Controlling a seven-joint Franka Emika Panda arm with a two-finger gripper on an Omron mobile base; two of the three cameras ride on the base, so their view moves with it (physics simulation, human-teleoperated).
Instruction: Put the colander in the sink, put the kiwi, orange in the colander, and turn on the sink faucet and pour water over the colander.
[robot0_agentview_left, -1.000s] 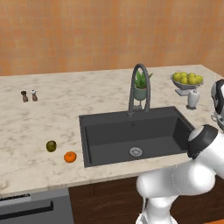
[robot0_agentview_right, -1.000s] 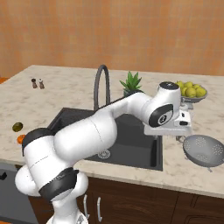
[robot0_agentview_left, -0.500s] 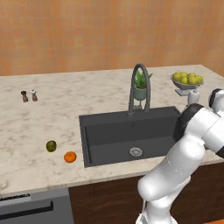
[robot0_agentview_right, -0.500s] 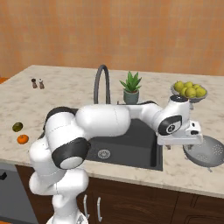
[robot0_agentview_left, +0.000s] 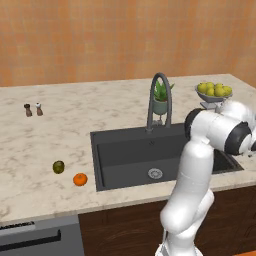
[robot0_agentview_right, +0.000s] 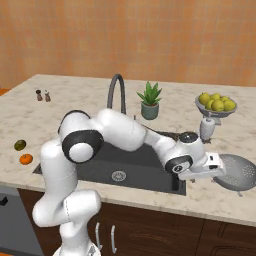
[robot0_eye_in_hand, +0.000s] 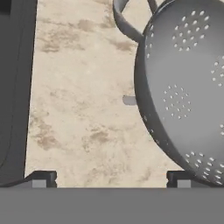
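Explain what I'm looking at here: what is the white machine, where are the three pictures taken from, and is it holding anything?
It is a white robot arm in a rendered kitchen. Two cameras ride on its base, left and right behind it; the third looks along its hand. The end effector is open and holds nothing; it reaches toward the colander on the counter right of the sink. In the hand view the colander sits close ahead. The kiwi and orange lie left of the sink. The faucet, a potted plant, a fruit bowl and two shakers stand behind.
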